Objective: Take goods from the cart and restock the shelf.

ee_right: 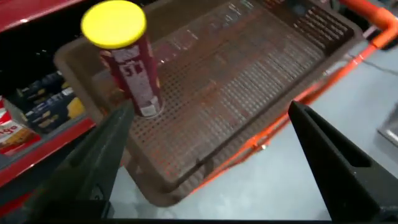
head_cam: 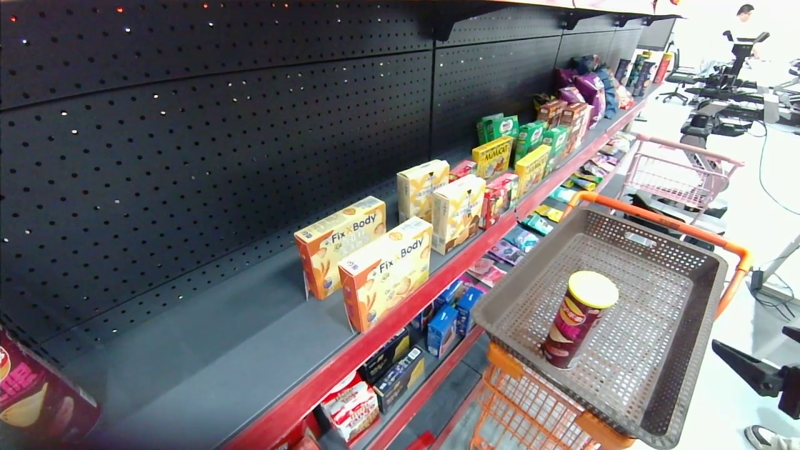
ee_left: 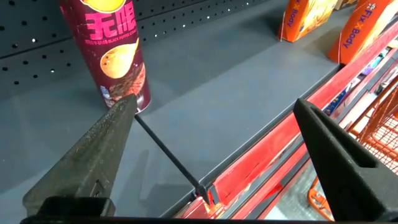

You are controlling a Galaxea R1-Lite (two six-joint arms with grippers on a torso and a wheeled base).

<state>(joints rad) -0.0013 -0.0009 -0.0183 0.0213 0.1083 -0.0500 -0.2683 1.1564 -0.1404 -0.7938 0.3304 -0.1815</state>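
Lower right, a can (head_cam: 578,319) stands in the cart basket (head_cam: 678,294); orange boxes (head_cam: 369,262) line the shelf (head_cam: 206,350); left gripper (ee_left: 214,143) and right gripper (ee_right: 211,149) gape.

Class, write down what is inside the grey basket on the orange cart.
One chip can with a yellow lid stands upright on the perforated floor of the grey basket. The lid hides the can's contents.
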